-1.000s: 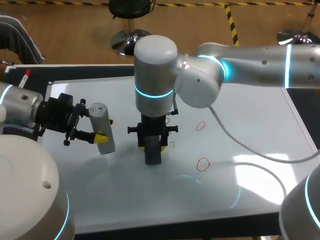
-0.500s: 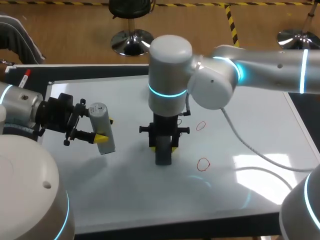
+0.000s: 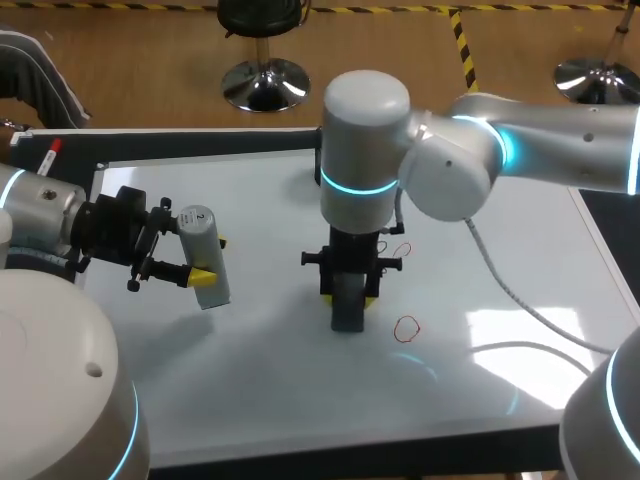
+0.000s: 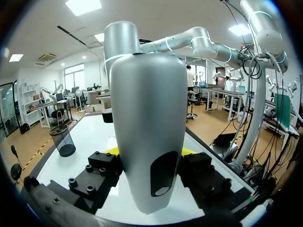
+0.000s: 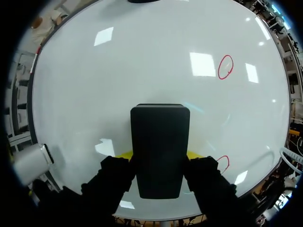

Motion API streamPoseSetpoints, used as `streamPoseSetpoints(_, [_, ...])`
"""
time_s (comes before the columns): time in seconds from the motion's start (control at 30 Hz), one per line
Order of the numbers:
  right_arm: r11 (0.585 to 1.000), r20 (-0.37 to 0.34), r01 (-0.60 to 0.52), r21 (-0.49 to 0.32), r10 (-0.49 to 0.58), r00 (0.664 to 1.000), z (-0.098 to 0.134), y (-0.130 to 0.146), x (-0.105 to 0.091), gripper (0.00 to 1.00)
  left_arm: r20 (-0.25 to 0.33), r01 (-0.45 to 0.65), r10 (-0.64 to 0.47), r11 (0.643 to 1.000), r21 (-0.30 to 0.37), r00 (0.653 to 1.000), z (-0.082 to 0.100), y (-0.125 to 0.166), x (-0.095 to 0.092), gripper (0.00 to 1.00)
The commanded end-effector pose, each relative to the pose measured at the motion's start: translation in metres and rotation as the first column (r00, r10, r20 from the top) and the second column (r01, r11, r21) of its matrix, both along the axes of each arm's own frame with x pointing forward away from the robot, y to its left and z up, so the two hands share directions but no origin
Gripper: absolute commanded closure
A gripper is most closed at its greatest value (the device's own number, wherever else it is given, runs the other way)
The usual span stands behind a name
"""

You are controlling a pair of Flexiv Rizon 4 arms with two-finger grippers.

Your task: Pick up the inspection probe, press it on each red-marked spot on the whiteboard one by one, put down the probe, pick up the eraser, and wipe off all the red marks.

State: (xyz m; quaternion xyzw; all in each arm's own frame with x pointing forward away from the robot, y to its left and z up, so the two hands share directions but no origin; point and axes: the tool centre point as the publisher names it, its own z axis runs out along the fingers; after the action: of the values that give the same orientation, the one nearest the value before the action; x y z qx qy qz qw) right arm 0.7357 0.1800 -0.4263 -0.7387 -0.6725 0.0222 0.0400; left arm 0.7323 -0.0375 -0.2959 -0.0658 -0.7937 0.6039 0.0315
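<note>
Whiteboard (image 3: 250, 380) bearing red marks (image 3: 407, 327), left hand (image 3: 208, 262) gripping probe (image 3: 197, 228); right hand (image 3: 348, 297) gripping eraser (image 3: 347, 316)

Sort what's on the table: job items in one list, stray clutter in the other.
Job items:
inspection probe, held in the left pincer
eraser, held in the right pincer
whiteboard
red marks

Lying about:
red-tipped marker, on the dark edge beside the whiteboard

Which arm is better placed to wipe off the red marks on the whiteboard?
Right. The right gripper is shut on the eraser, close beside one red circle, with a second red circle just beyond. The left gripper holds the probe, off at the whiteboard's left side.
</note>
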Motion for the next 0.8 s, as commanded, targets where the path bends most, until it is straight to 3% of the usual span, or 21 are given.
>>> streamPoseSetpoints(0.03, [1.000, 0.012, 0.009, 0.012, -0.009, 1.000, -0.001, -0.020, -0.005, 1.00, 0.004, -0.003, 0.003, 1.000, -0.001, 1.000, 0.001, 0.000, -0.001, 1.00])
streamPoseSetpoints(0.5, [1.000, 0.057, -0.013, 0.024, 0.011, 0.998, 0.035, -0.022, -0.016, 1.00, 0.004, -0.003, 0.003, 1.000, -0.001, 1.000, 0.001, 0.000, -0.001, 1.00])
streamPoseSetpoints(0.8, [0.994, 0.033, -0.108, 0.026, 0.107, 0.994, 0.047, -0.019, -0.028, 1.00, 0.004, -0.003, 0.003, 1.000, -0.001, 1.000, 0.001, 0.000, -0.001, 1.00])
